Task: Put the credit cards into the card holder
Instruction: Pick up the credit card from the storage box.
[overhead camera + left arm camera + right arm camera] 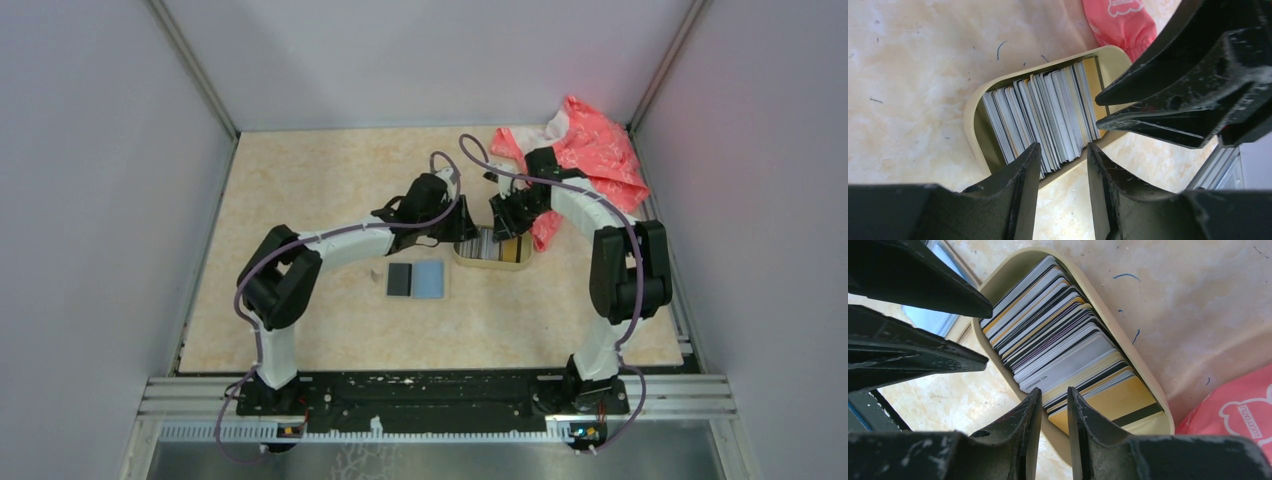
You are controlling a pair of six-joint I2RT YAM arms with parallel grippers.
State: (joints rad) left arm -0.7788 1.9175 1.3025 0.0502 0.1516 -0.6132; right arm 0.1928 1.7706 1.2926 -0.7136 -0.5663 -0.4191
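As the left claw (1063, 147), half open, and right claw (1054, 390), nearly closed, are hovering empty over the cards (1058, 335) packed in a dish (969, 117) at frame centre, the holder (446, 281) is lying just lower left.

1. A beige, marbled surface (330, 180) forms the bottom of the enclosure, with thin dark scuffs (998, 50) on it.
2. Plain pale grey walls (90, 200) close the left, back and right.
3. Metal posts (195, 65) rise at the back corners.
4. An aluminium rail (720, 395) edges the near side.
5. The light is soft and even.
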